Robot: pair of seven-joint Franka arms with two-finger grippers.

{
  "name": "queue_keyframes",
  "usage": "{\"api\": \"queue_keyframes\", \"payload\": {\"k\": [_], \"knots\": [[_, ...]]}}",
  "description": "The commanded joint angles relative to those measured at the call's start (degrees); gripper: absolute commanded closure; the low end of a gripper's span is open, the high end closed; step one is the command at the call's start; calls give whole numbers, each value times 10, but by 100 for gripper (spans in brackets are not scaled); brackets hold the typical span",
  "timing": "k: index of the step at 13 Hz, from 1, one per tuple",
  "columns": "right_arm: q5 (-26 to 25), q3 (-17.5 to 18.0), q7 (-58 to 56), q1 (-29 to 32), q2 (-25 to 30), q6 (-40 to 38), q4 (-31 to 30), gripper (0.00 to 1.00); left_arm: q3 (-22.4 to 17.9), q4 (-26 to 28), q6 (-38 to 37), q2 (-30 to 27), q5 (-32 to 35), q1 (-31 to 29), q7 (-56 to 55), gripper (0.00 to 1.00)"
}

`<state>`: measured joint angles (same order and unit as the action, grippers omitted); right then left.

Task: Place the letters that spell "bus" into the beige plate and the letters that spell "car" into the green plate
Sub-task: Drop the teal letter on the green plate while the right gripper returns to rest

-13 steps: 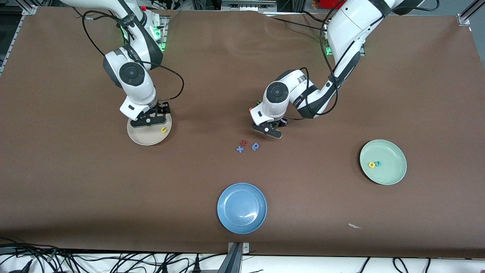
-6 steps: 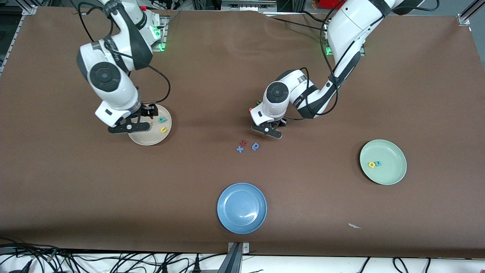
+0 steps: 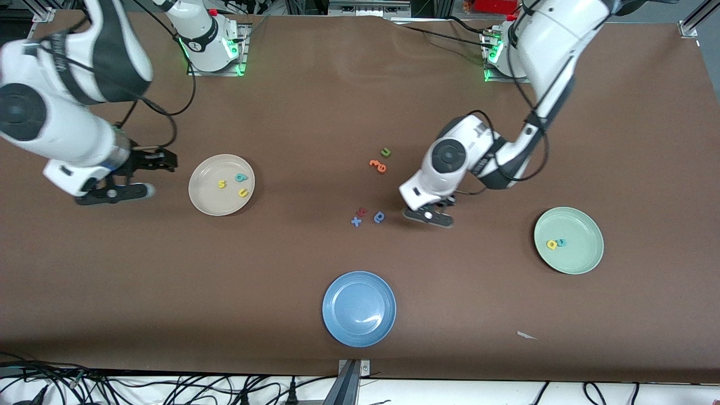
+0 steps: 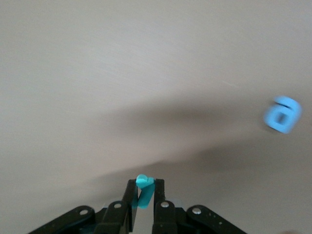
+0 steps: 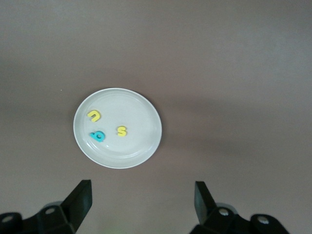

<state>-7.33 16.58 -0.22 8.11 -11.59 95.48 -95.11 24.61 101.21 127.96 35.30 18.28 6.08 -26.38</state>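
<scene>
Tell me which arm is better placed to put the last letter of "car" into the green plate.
The left. Its gripper, shut on the thin teal "r", is up toward the green plate. The right gripper, open and empty, is up beside the beige plate.

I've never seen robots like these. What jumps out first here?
Three plates dot the brown table: a beige plate holding three foam letters toward the right arm's end, a green plate with two toward the left arm's end, and a blue plate nearest the camera. The left gripper pinches a thin teal letter beside loose letters mid-table. The right gripper hangs open beside the beige plate.
</scene>
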Motion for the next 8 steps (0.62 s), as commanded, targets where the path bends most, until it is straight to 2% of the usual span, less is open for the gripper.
{"api": "queue_keyframes", "payload": {"k": [1,2,3,6,8], "knots": [[40,-133,-50,-87,2,-26,44,2,5,-8,-33,-27,11,-69,75,100],[56,-174,-67,-114,8,-21,45,2,4,-8,-33,-27,11,-97,100,100],[60,-188,-76,-120,14,-23,47,2,4,-8,-33,-27,13,-128,119,100],[61,-186,-74,-118,24,-26,48,2,3,-11,-33,-27,19,-213,176,100],[62,-185,-68,-118,53,-22,33,2,1,-26,-33,-26,20,-257,207,100]]}}
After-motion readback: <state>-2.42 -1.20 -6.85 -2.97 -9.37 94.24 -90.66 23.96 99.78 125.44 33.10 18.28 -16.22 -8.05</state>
